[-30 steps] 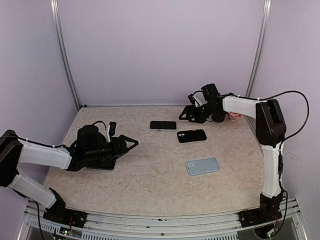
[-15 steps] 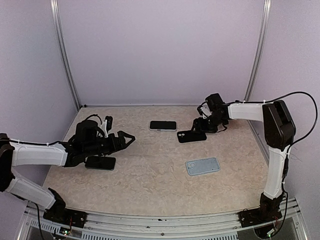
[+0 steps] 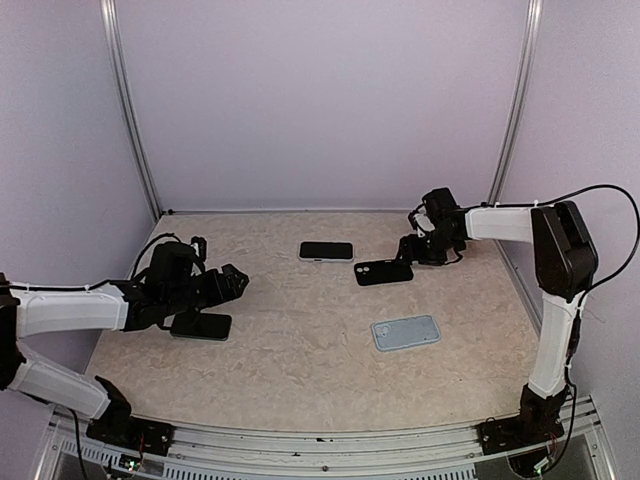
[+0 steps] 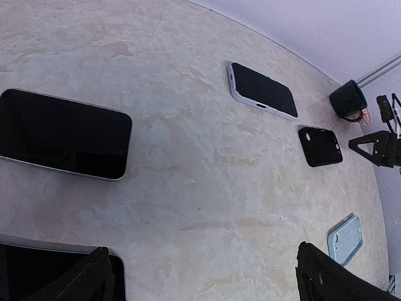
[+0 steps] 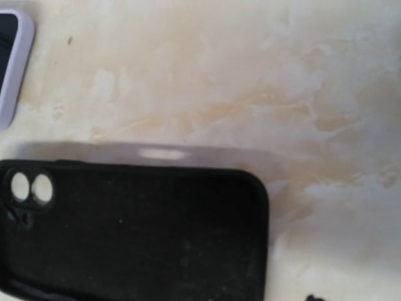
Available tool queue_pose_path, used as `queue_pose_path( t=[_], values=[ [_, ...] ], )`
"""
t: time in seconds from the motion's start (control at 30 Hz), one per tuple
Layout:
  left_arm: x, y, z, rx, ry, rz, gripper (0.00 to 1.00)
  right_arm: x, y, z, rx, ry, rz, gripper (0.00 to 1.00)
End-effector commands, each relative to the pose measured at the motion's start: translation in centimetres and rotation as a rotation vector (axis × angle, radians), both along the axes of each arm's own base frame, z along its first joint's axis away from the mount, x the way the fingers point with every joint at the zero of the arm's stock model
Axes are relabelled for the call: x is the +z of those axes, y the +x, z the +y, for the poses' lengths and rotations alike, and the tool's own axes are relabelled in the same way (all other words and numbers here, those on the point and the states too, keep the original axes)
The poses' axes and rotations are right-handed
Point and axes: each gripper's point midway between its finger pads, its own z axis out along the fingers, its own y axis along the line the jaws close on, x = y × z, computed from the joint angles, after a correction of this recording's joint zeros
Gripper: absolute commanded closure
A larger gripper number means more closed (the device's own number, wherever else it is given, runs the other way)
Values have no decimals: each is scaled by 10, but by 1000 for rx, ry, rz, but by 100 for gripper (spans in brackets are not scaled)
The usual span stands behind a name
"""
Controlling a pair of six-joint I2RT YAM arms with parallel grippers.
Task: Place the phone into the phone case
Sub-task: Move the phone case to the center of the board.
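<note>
Left gripper [image 3: 232, 282] is held wide open with nothing in it, hung over the table [image 3: 300, 380] just past a dark phone [image 3: 200, 325]. A white-edged phone [image 3: 326, 250] is laid flat near the back, with the black case [image 3: 383, 272] just beside it. Right gripper [image 3: 408, 247] is parked at that case's right end. It's mostly open. A blue case [image 3: 405, 332] is laid nearer the front.
</note>
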Motion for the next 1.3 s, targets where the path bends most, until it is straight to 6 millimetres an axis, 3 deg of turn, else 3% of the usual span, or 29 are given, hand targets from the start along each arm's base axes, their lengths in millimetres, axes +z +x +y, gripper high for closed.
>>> queue_pose_path(
  t=[0.0,0.17,0.53,0.9,1.13,1.27],
  values=[
    [-11,6,30,137,71,43,1,5,11,-2,-12,-8,-34,30],
    [-22,6,51,198,57,79,1,-7,14,-3,-9,-27,-15,32],
    [-33,0,75,270,45,113,1,-24,24,-13,-40,-101,-17,39],
    [-36,-6,88,307,26,117,1,-36,24,-13,-48,-99,-4,64],
    [-40,-7,89,310,22,129,1,-40,22,-11,-42,-101,2,85],
    [-42,-8,89,312,17,135,1,-43,19,-12,-45,-117,7,87]
  ],
)
